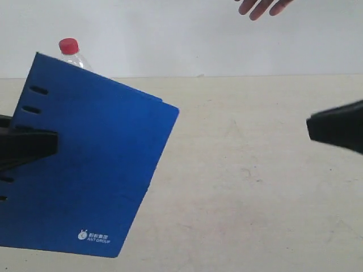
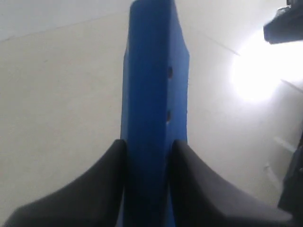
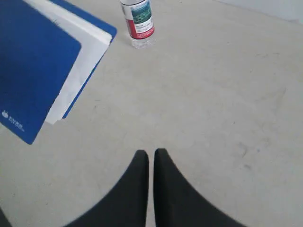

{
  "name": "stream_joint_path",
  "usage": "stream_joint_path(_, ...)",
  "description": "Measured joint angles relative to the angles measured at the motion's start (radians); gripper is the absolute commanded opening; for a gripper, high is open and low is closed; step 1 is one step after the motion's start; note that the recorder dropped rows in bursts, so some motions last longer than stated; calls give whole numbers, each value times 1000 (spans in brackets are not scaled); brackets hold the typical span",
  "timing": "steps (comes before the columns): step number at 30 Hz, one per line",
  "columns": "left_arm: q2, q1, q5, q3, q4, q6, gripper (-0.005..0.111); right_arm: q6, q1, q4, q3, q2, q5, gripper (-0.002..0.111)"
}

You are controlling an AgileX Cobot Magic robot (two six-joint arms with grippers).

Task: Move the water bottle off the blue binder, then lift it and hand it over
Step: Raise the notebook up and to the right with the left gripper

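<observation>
At the left hand point(image 2: 147, 144) we see both pads clamped on the blue binder point(image 1: 96, 170) near its slotted spine edge, with the cover held tilted above the worktop point(image 1: 255, 170). Right hand point(image 3: 150, 153) hangs over the worktop, tips pressed together. The water bottle point(image 3: 138, 21) stands upright on the worktop just beyond the binder's far corner, not touching it.

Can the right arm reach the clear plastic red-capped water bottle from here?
Probably yes. The small clear plastic bottle stands upright on the pale table, apart from the blue ring binder, with bare surface between it and the right gripper. The gripper's jaws are shut and would need opening first.
</observation>
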Motion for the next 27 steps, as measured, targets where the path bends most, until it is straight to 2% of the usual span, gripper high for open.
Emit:
stream_joint_path(2, 23, -7, 28, 0, -79, 44, 5, 46, 0, -21, 65, -82, 17, 0)
stream_joint_path(5, 66, -53, 42, 0, -191, 157, 5, 112, 0, -54, 168, -179, 50, 0)
stream_joint_path(7, 118, -121, 6, 0, -252, 239, 5, 135, 0, -57, 201, -256, 35, 0)
stream_joint_path(10, 233, -252, -118, 0, -360, 415, 5, 161, 0, -56, 201, -330, -64, 0)
stream_joint_path(13, 376, -344, -178, -31, -390, 524, 5, 167, 0, -62, 202, -342, -108, 0)
stream_joint_path(18, 508, -398, -190, -98, -390, 580, 5, 195, 0, -62, 202, -343, -150, 0)
stream_joint_path(21, 602, -429, -199, -181, -397, 618, 5, 202, 0, -71, 202, -343, -196, 0)
stream_joint_path(27, 681, -452, -341, -340, -404, 634, 5, 206, 0, -282, 202, -343, -220, 0)
